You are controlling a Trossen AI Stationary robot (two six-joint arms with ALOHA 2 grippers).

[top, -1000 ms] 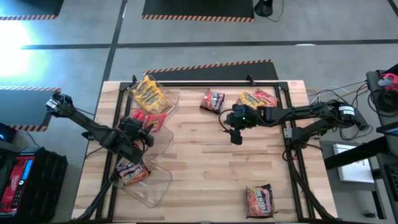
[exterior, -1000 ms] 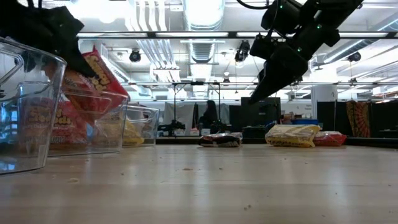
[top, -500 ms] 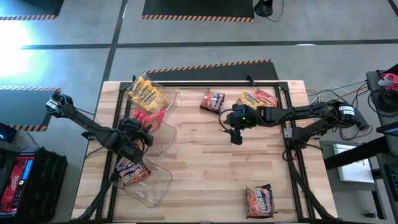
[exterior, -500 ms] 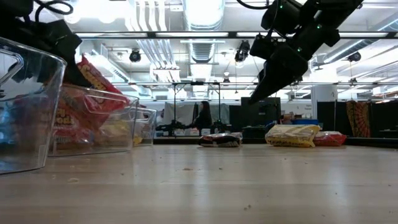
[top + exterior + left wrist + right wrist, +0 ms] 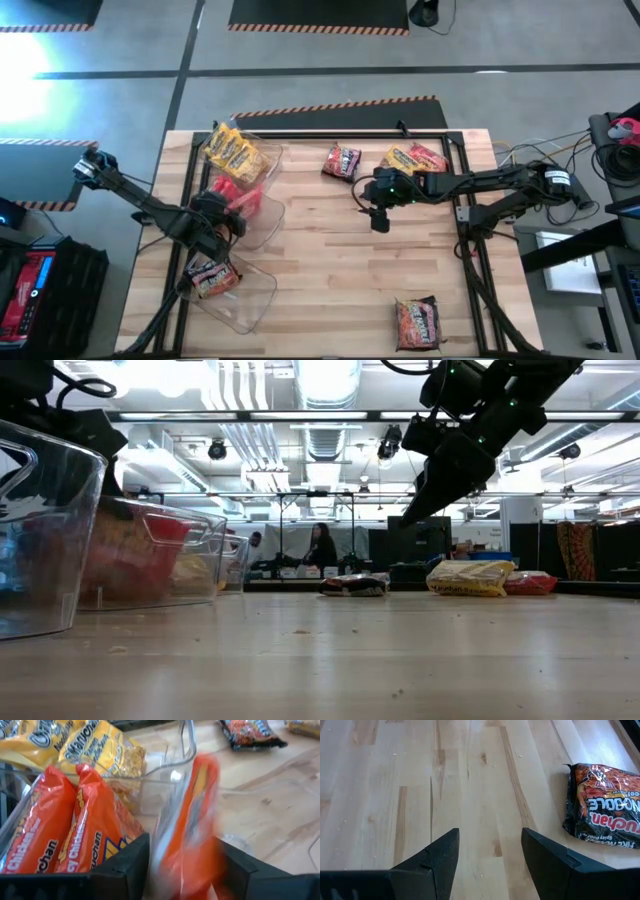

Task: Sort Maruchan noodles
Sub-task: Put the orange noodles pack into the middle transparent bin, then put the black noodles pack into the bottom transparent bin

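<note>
Release is the step in hand: an orange packet (image 5: 192, 820) stands on edge between the left jaws, smeared by motion. I cannot tell whether the left jaws are pinching it or have let it go. Directly below them lies the clear bin (image 5: 187, 750) that already holds two orange packets (image 5: 55, 835), lying just to one side of the jaws. Beyond that bin's far wall sit the yellow packets (image 5: 85, 750) in the next bin.

To do this well, the left jaws should part fully and hold position over the orange bin until the packet has dropped clear, then lift straight up. That way a crinkled corner is not dragged back out or tipped over the wall into the yellow lot.

Farther out, the right jaws hang released above bare counter (image 5: 330, 260) with nothing between them. A dark packet (image 5: 602, 802) lies flat off to one side of them, near but apart, a likely next pick.
</note>
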